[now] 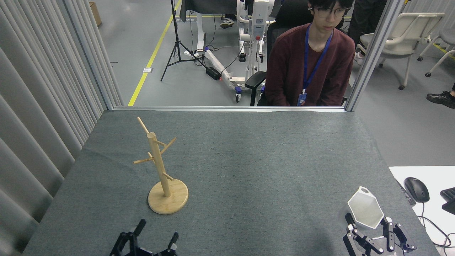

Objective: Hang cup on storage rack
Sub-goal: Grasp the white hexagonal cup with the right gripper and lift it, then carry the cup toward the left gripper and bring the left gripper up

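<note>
The white faceted cup [365, 208] is at the table's near right corner, hexagonal mouth tilted toward me. My right gripper [366, 223] is shut on its lower body, one dark finger on each side. The storage rack [158, 167], a light bamboo post with thin angled pegs on a round disc base, stands at the left of the table, far from the cup. Just in front of the rack's base and slightly left of it, my left gripper [158, 230] is open with nothing between its fingers.
A grey cloth table [256, 167] has a metal rail along its far edge, with a seated person [309, 64] behind it. A pleated curtain [39, 106] lines the left side. To the right, a white desk holds a black mouse [416, 189].
</note>
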Controlling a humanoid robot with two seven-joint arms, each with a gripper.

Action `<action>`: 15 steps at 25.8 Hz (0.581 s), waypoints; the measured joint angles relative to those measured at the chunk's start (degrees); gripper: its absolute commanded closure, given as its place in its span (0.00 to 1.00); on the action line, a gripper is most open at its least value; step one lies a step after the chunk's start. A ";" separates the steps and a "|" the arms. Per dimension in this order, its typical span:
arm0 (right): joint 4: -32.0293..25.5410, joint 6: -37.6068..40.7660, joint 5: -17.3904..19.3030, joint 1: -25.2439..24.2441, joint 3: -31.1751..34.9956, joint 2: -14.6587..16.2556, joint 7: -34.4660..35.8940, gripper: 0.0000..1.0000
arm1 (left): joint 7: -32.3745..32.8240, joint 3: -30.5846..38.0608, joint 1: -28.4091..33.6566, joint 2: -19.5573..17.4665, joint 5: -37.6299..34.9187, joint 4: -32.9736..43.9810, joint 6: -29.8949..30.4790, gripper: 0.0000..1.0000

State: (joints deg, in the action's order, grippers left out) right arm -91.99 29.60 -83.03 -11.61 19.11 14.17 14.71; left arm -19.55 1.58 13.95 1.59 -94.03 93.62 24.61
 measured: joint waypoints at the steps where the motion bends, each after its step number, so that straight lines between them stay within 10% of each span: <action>1: -0.80 0.94 0.01 -0.19 0.04 0.00 0.05 0.39 | -0.09 -1.07 -0.79 0.32 -1.32 -0.35 -0.58 0.00; 15: -7.46 2.48 -5.99 -2.27 -8.97 -9.35 -0.35 0.39 | -0.25 -14.40 -5.65 2.30 -8.69 -2.86 -7.21 0.00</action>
State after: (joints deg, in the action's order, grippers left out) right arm -99.46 32.08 -89.02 -13.87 10.14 4.82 14.36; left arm -19.80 -12.82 8.30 3.89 -102.73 90.76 17.41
